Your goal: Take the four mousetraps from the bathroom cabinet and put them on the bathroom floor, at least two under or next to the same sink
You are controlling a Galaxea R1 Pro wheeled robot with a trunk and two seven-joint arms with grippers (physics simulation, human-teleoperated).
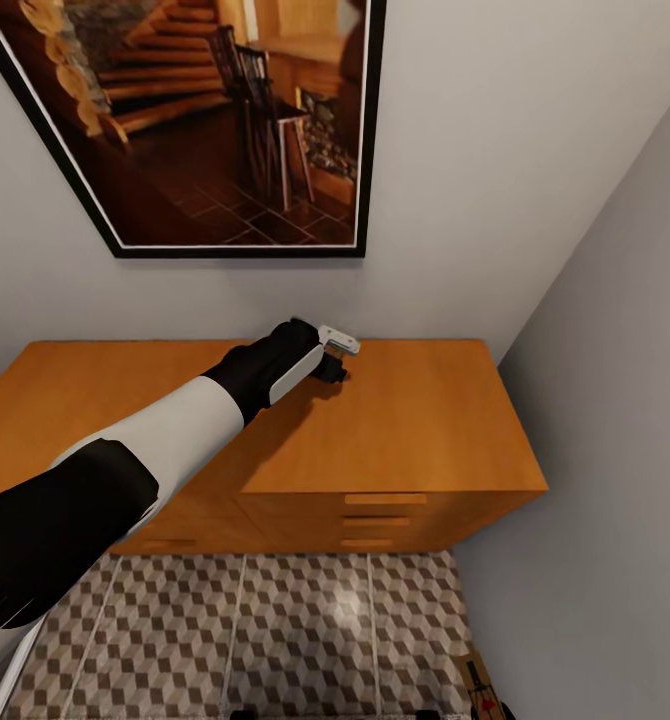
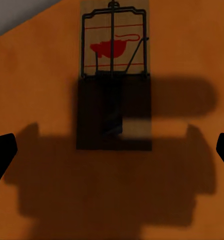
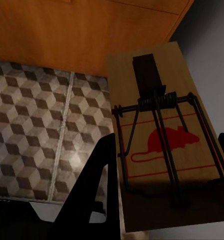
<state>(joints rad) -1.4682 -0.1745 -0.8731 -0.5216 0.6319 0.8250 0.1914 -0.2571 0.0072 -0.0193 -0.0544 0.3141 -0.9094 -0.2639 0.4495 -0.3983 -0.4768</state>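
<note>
Left tool [image 1: 337, 352] is held over the cabinet [image 1: 395, 430] top near the back wall, fingers spread wide, a mousetrap [image 2: 113, 75] lying flat on the wood ahead between them. Right tool [image 3: 162, 200] is seen pinching a second trap [image 3: 164, 135] above the tiled floor [image 3: 31, 130]. A straight descent is advised, with the board centred and its long edges clamped, clear of the wire.

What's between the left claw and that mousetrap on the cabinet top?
Nothing visible. In the left wrist view the mousetrap lies flat on the cabinet top, ahead of the open left claw, with only bare wood and the claw's shadow between them. The fingertips sit wide on either side, not touching it.
</note>
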